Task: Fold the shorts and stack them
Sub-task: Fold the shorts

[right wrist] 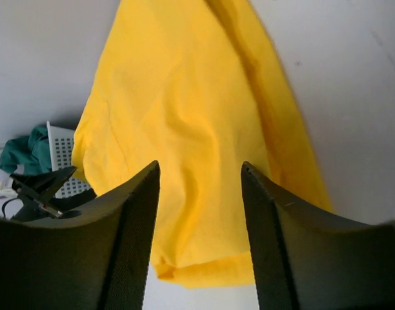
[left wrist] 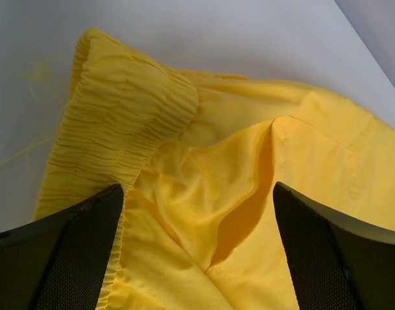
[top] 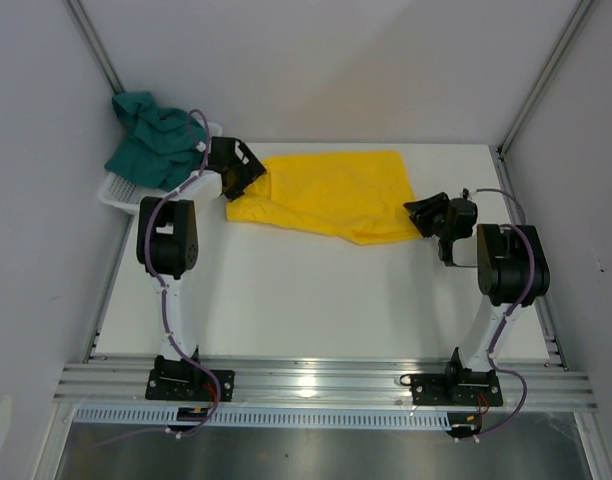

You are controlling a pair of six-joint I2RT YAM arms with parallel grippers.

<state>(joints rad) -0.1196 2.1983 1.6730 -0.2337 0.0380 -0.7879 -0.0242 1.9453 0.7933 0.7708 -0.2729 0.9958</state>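
Note:
Yellow shorts (top: 331, 195) lie spread on the white table, waistband to the left and hem to the right. My left gripper (top: 248, 172) stands open over the gathered waistband (left wrist: 120, 123), with cloth below its fingers but none pinched. At the right hem (right wrist: 243, 274) my right gripper (top: 418, 215) is open, nothing between its fingers, just above the cloth's edge. Dark teal-green shorts (top: 154, 138) hang crumpled over the white mesh basket (top: 121, 192) at the back left.
The basket stands at the table's back left corner, close behind my left arm. Grey walls close in both sides and the back. An aluminium rail (top: 316, 380) runs along the near edge with both arm bases on it.

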